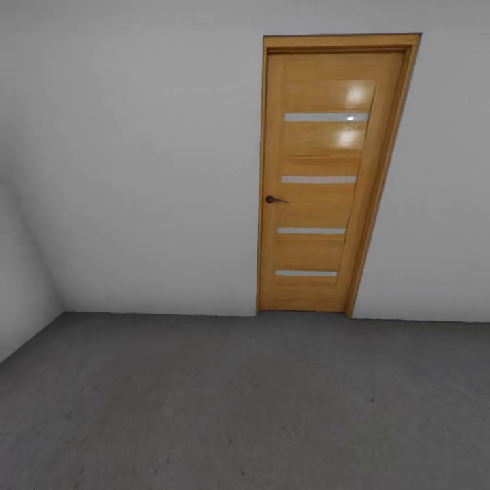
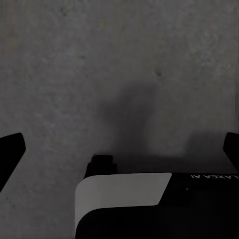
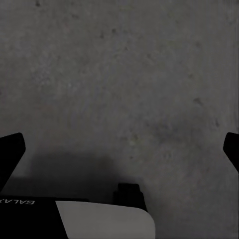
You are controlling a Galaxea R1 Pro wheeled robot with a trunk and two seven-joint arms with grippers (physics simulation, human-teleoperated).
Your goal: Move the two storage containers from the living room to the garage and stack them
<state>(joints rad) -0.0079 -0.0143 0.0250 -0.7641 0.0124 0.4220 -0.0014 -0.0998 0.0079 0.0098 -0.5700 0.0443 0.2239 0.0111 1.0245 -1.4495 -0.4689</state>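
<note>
We are in the garage, both grippers, left [image 2: 119, 149] and right [image 3: 119, 149], spread wide and empty over the grey floor [image 1: 204, 408], no container in sight, so we should turn slowly from the door [image 1: 327, 184] and search before reaching.

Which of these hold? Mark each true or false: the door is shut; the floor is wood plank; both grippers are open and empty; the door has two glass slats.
1. The wooden door is shut. True.
2. The floor is wood plank. False: it is mottled grey concrete.
3. The left gripper and right gripper are open with nothing between the fingers. True.
4. The door has two glass slats. False: it has four.
</note>
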